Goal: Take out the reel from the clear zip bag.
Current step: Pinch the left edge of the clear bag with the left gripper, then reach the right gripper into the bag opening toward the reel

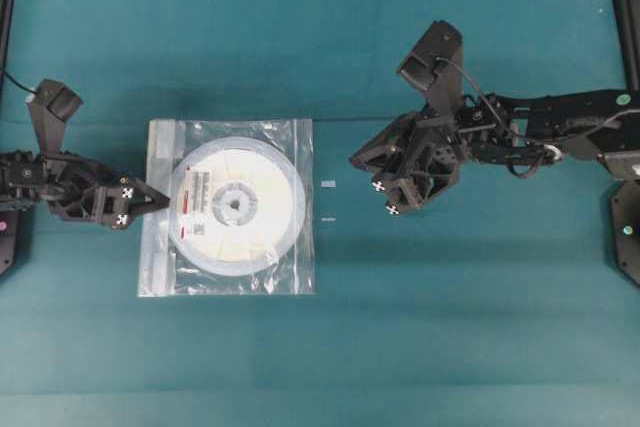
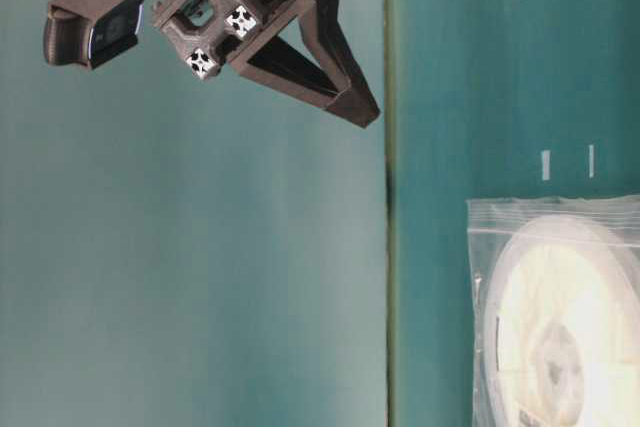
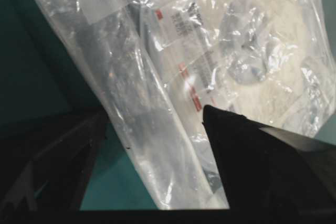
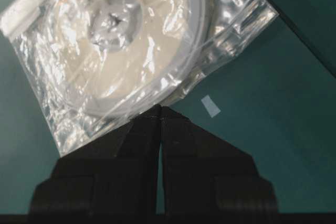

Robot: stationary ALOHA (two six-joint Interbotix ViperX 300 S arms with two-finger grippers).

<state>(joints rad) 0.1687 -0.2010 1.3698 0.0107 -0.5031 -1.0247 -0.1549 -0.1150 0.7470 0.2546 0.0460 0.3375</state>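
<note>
Inside the clear zip bag [image 1: 228, 207], flat on the teal table [image 1: 450, 327], lies the reel [image 1: 232, 205], its red-striped label facing up. At the bag's zip edge the left gripper [image 1: 150, 199] stands spread wide, fingertips over the plastic. Beyond the bag's opposite edge, past two small tape marks [image 1: 328, 201], the right gripper [image 1: 386, 197] hangs pressed together, holding nothing.

Overhead: straight down, far, whole table [image 1: 420, 347].
Table-level: low, turned sideways, near.
Left wrist: close over the clear zip bag [image 3: 131, 103].
Right wrist: angled down, farther back.
Shared: bag with the reel [image 1: 232, 205], all four views.
</note>
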